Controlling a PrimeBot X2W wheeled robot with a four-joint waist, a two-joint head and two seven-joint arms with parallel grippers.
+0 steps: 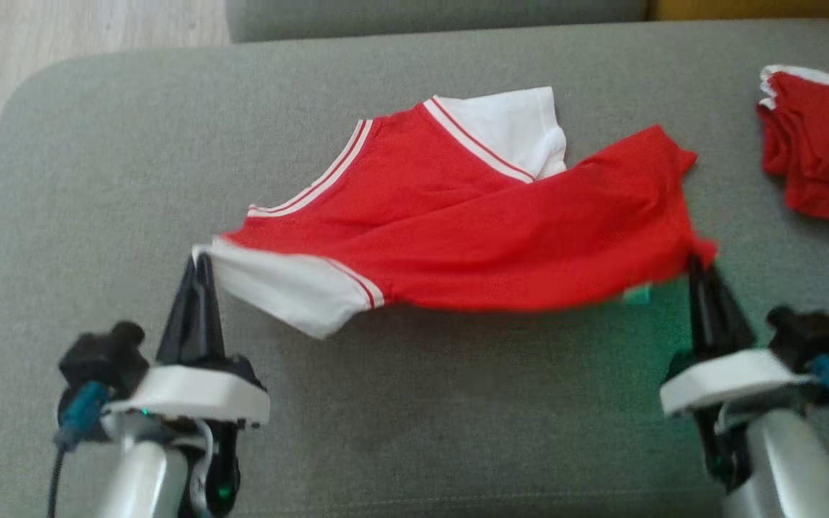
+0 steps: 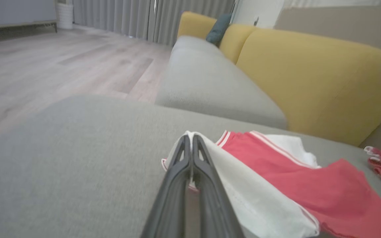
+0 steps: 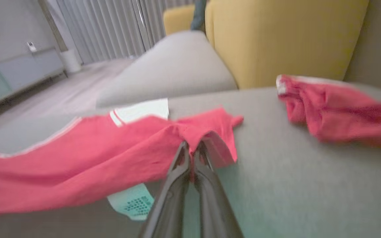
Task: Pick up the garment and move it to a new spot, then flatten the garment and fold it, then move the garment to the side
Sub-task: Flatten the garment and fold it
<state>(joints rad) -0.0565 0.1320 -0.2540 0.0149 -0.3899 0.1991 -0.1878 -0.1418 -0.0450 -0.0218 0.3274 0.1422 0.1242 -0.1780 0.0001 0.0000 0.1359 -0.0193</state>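
Left side of the broad grey fabric cushion first: the left gripper has its two dark fingers clenched on the cloth of a white sleeve. The left wrist view shows the cloth caught right at the tips.

Across the middle of the cushion stretches the red short-sleeved shirt with white sleeves and striped trim. Its collar and far sleeve lie on the cushion, and its near edge is strung between the two grippers. That near edge is smeared with blur, so how far it clears the cushion is hard to judge.

A pale tag with dotted print peeks out beneath the hem, and the print is unreadable.

Towards the cushion's right side, the right gripper is pinched onto a red corner of the shirt. The cloth folds over the fingertips and hides them in the head view.

At the cushion's far right sits a crumpled red cloth with white edging. It is cut off by the frame, and what kind of piece it is cannot be told.
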